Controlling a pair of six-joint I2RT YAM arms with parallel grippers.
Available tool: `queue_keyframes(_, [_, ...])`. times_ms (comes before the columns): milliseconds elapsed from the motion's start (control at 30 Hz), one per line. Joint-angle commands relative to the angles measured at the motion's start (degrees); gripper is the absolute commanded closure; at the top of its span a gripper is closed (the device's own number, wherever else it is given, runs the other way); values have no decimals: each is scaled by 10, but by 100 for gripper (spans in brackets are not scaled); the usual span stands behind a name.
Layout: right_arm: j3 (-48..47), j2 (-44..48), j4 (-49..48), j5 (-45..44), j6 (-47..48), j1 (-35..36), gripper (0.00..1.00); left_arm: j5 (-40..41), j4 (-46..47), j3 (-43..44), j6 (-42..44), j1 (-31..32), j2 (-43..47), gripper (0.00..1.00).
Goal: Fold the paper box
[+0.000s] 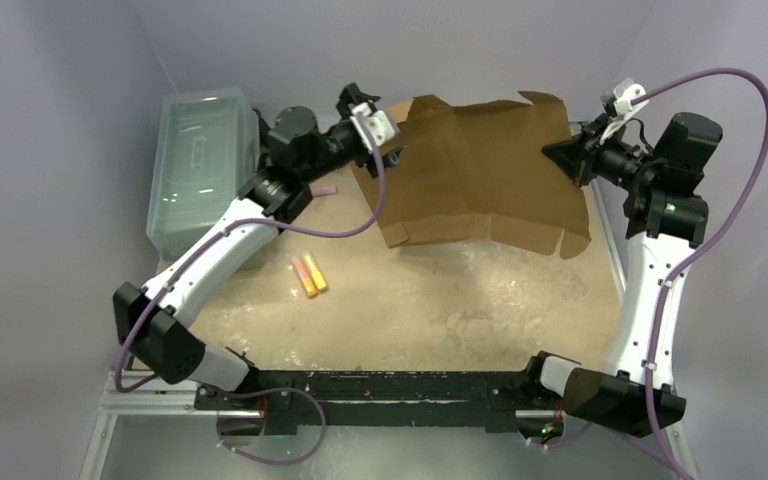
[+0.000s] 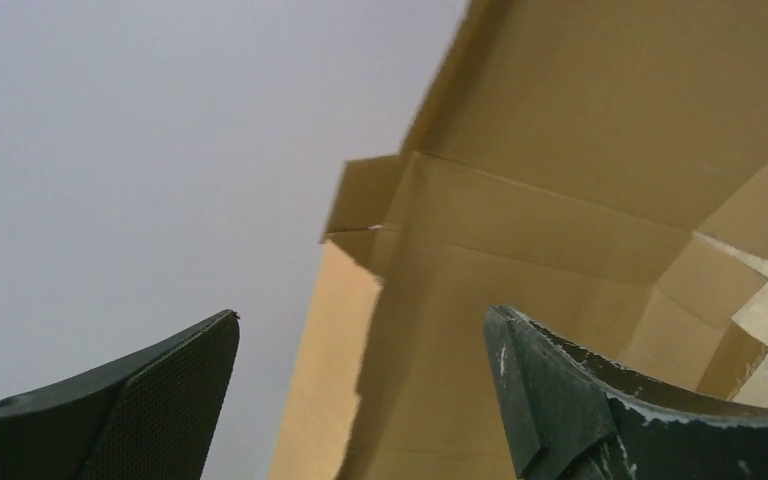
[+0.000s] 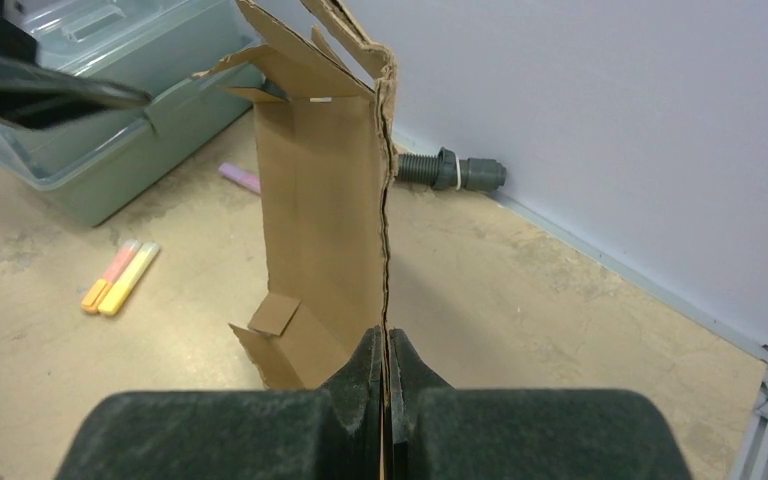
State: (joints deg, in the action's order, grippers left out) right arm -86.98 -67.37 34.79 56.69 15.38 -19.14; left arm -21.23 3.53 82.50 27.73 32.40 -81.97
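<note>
Overhead, wrist close-ups; shared paper box (image 1: 480,170)

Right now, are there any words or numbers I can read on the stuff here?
No text here can be read.
The box: plain brown, no print.
The bin: a raised mark on its lid, too blurred to read.
The markers: too small to show any lettering.

A clear plastic lidded bin (image 1: 200,165) sat at the far left of the worn beige counter (image 1: 440,300). Two highlighters (image 1: 309,275), one orange and one yellow, lay side by side, touching. A pale pink pen (image 1: 323,189) lay apart from them, near the bin. A grey threaded fitting (image 3: 450,170) rested against the wall.
</note>
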Motion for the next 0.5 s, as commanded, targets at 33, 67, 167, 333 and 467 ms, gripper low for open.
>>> queue_keyframes(33, [-33, 3, -9, 10, -14, -1, 100, 56, 29, 27, 44, 28, -47, 14])
queue_keyframes(67, [-34, 3, -8, 10, -14, -1, 100, 63, 35, 28, 45, 32, -54, 17])
queue_keyframes(167, [-36, 2, -8, 10, -15, -1, 100, 113, 63, 27, 48, 39, -72, 26])
queue_keyframes(333, [-41, -1, -15, 5, -25, -1, 100, 172, 98, 22, 54, 39, -87, 60])
queue_keyframes(467, [-39, -6, -38, -15, -45, -1, 100, 178, 93, 13, 57, 39, -81, 91])
